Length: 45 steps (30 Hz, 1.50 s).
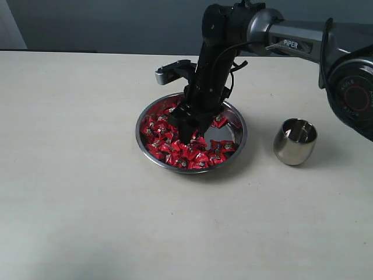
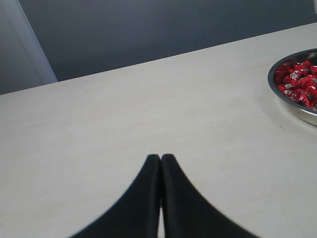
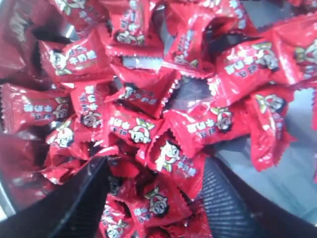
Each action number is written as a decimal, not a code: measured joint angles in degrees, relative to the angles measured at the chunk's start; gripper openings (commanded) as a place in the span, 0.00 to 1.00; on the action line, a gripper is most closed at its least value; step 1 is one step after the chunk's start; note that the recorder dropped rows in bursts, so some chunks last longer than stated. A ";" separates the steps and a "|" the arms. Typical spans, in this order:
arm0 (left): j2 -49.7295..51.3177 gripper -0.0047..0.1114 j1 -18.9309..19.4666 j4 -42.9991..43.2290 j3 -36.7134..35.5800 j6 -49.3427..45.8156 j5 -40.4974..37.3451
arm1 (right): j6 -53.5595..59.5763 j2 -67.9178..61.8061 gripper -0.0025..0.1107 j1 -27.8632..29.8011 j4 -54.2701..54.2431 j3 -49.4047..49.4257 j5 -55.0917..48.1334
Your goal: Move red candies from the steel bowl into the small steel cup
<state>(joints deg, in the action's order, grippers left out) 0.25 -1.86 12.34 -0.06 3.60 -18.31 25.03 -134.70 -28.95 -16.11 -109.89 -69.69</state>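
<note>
Right gripper [image 3: 156, 171] down in steel bowl [image 1: 226, 134] (middle of table [image 1: 87, 186]), jaws spread wide astride red candies [image 1: 166, 143] — nothing pinched. Small steel cup [image 1: 295, 142] stands apart, toward the right edge. Left gripper [image 2: 161, 163] closed, empty. Risk: closing grabs a clump — slick wrappers drop extras short of cup.

We read one clear word here: "PIPER", in white capitals on the grey link of the right arm [image 1: 290, 44]. On the round black joint cap [image 1: 356, 93] beside it we catch a ring of small lettering, too small to make out. The red candies [image 3: 143, 131] carry white characters beside a cartoon face, too blurred for us to read.
</note>
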 measured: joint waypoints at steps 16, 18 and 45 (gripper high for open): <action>0.00 0.04 0.00 0.00 0.00 0.00 0.00 | -0.70 -0.46 0.51 0.00 -3.92 0.34 -0.10; 0.00 0.04 0.00 0.00 0.00 0.00 0.00 | -1.04 -0.46 0.51 -0.14 -3.67 0.34 -0.10; 0.00 0.04 0.00 0.00 0.00 0.00 0.00 | -4.39 10.87 0.03 2.46 5.91 0.48 -0.10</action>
<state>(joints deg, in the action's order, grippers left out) 0.25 -1.86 12.34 -0.06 3.60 -18.31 20.63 -123.83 -26.49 -10.20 -109.41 -69.78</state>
